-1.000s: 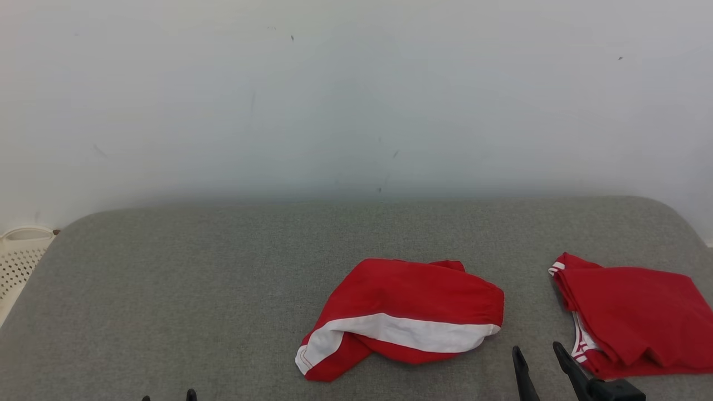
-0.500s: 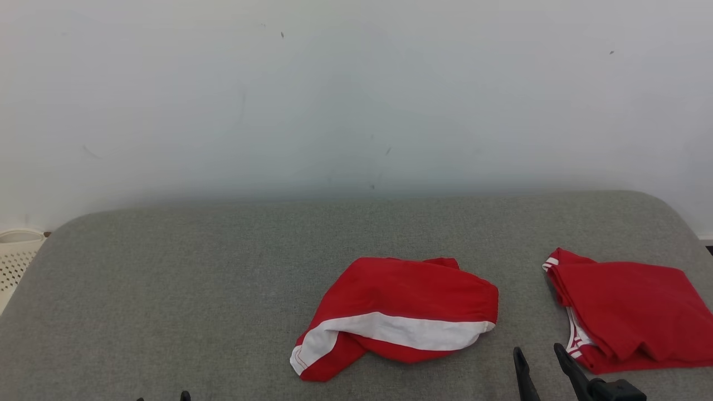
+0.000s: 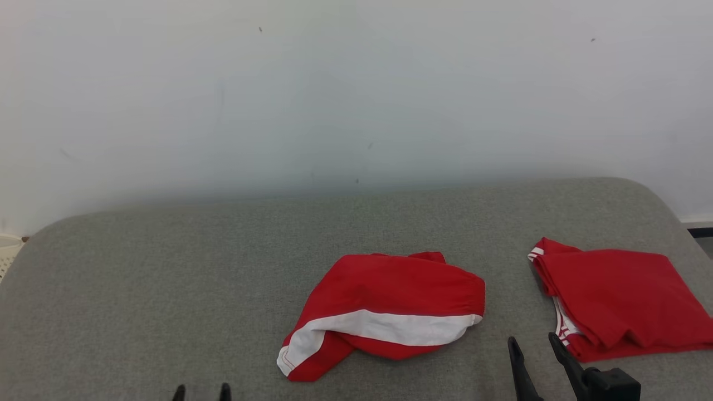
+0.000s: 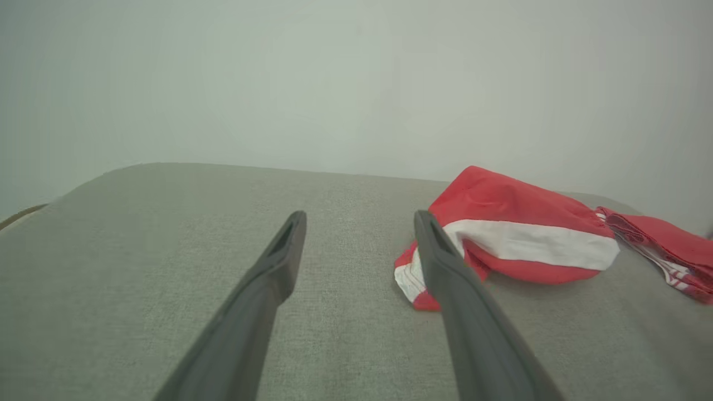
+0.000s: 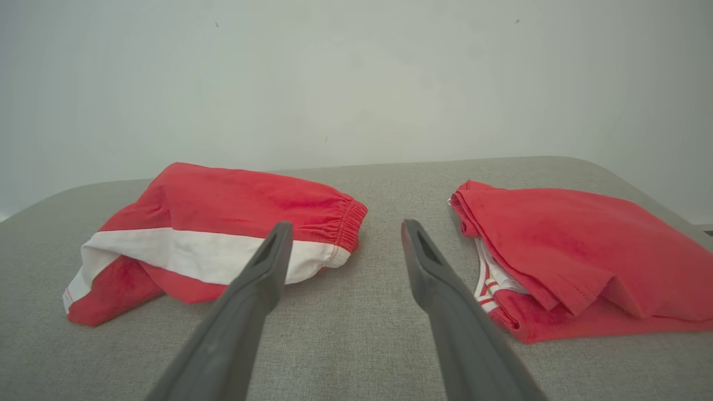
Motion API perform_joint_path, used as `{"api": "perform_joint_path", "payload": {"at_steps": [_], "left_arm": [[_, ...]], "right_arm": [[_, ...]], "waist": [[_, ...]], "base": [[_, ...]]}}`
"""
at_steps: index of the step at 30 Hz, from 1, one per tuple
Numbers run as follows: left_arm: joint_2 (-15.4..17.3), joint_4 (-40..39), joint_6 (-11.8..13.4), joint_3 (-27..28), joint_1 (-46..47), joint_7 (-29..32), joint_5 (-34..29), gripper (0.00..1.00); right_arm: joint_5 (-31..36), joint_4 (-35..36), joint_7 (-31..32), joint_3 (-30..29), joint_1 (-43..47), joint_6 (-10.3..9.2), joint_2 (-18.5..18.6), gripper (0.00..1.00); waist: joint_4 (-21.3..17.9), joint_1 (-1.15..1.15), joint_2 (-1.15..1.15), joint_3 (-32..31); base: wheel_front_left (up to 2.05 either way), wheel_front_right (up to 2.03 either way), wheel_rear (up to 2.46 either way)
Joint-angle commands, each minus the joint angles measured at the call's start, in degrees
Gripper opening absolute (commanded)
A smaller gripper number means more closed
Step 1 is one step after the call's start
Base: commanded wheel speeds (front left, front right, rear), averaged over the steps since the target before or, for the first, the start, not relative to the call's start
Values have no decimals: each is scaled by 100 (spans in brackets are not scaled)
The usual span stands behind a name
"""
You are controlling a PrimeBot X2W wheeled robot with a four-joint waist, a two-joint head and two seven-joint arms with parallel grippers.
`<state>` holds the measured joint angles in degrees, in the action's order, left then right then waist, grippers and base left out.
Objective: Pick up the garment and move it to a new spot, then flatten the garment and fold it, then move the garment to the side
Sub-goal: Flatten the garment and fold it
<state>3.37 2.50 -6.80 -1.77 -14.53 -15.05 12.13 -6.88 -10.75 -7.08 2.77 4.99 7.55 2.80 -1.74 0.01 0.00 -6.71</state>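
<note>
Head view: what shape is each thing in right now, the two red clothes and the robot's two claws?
red and white shorts, crumpled, lying loose, not held.
folded red garment, folded, lying apart on the right.
left gripper, open, empty.
right gripper, open, empty.

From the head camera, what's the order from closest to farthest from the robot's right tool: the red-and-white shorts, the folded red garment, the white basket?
1. folded red garment, just to the right of the right tool.
2. red-and-white shorts, a little further off on its left, in the middle.
3. white basket, by far the farthest, a sliver at the far left edge.
</note>
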Motion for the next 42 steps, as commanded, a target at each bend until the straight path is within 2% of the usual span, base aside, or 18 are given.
{"api": "perform_joint_path", "payload": {"at_steps": [1, 6, 7, 12, 18, 22, 27, 33, 38, 39, 40, 41, 42], "left_arm": [[31, 10, -33, -199, 224, -18, -104, 100], [247, 419, -66, -1231, 1031, 186, -112, 100], [247, 419, -66, -1231, 1031, 186, -112, 100], [557, 953, -60, -2416, 2066, 513, 204, 100], [602, 1755, -61, -3333, 3072, 698, 468, 100], [479, 2411, -61, -3655, 3618, 888, 753, 100], [416, 3326, -15, -3749, 4237, 1168, 694, 100], [267, 4158, 97, -3819, 4756, 1621, 656, 100], [167, 4478, 223, -3888, 5012, 1692, 583, 100], [166, 4549, 246, -3920, 5049, 1716, 579, 74], [167, 4621, 254, -3949, 5095, 1728, 550, 33], [161, 4690, 258, -3976, 5126, 1767, 535, 0], [151, 4766, 258, -4005, 5144, 1793, 516, 0]], "right_arm": [[5, -17, -2, 4, -57, -15, -2, 100], [50, -30, 32, 33, -190, -15, -3, 100], [50, -30, 32, 33, -190, -15, -3, 100], [94, -33, 73, 52, -313, -15, -4, 100], [99, -59, 78, 20, -412, -15, -3, 100], [97, 62, 8, 9, -255, -15, -2, 100], [44, 188, 19, 86, -243, -15, -4, 100], [-22, 247, -3, 103, -225, -15, -4, 100], [-73, 227, -49, 127, -193, -15, -4, 100], [-78, 222, -51, 137, -195, -15, -4, 100], [-83, 216, -52, 143, -201, -15, -4, 100], [-98, 207, -58, 146, -211, -15, -4, 100], [-108, 195, -64, 146, -224, -15, -4, 100]], "waist": [[-142, -1, 0, 76], [-487, -1, 0, 188], [-487, -1, 0, 188], [-977, -1, 0, 325], [-1575, -1, 0, 533], [-1872, -1, 0, 669], [-2146, -1, 0, 841], [-2318, -1, 0, 970], [-2360, -1, 0, 1013], [-2362, -1, 0, 1018], [-2363, -1, 0, 1021], [-2360, -1, 0, 1021], [-2354, -1, 0, 1020]], "base": [[0, 0, 0], [0, 0, 0], [0, 0, 0], [0, 0, 0], [0, 0, 0], [0, 0, 0], [0, 0, 0], [0, 0, 0], [0, 0, 0], [0, 0, 0], [0, 0, 0], [0, 0, 0], [0, 0, 0]]}}
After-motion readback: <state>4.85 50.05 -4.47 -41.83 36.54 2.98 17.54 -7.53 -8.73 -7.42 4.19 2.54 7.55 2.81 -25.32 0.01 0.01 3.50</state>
